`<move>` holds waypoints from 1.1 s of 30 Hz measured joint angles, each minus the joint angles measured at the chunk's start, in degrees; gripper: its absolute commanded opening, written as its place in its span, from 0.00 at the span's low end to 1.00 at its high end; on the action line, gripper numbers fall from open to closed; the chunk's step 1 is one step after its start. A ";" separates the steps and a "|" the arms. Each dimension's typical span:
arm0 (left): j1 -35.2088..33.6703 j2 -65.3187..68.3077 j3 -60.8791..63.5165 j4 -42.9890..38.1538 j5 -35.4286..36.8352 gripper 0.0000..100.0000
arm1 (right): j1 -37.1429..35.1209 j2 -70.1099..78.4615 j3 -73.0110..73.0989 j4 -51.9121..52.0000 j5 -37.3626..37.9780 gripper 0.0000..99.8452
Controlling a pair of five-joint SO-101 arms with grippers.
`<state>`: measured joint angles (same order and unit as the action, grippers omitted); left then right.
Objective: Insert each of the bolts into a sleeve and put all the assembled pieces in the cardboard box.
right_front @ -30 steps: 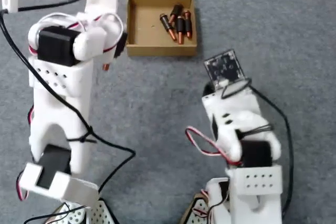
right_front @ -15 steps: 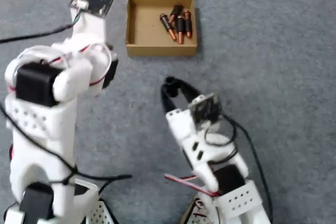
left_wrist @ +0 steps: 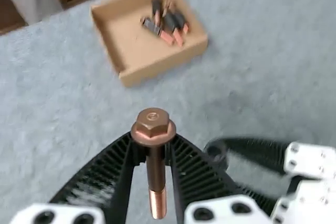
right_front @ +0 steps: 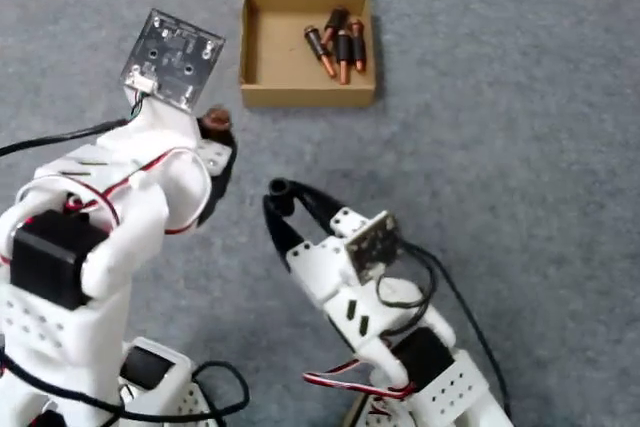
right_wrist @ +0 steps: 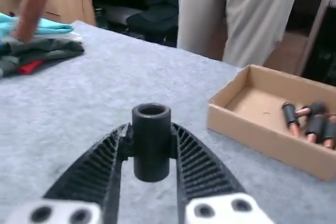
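Gripping a copper bolt (left_wrist: 153, 129) just under its hexagonal head, the left gripper (left_wrist: 153, 151) is closed on it over the grey table (right_front: 520, 127), near the cardboard box (right_front: 262, 47). The right gripper (right_wrist: 151, 145) is clamped round a black sleeve (right_wrist: 151, 127), which stands upright with its bore open upward, near the left gripper. Several assembled pieces (right_front: 338, 45) lie together inside the box.
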<state>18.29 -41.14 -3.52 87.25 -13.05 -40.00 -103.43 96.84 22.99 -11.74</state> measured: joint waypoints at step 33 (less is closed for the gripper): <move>7.03 -25.93 45.63 -37.89 7.65 0.02 | -4.92 0.00 0.00 6.68 -2.55 0.04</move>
<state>25.32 -67.08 42.11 49.36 -5.41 -44.92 -103.43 96.84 29.67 -14.29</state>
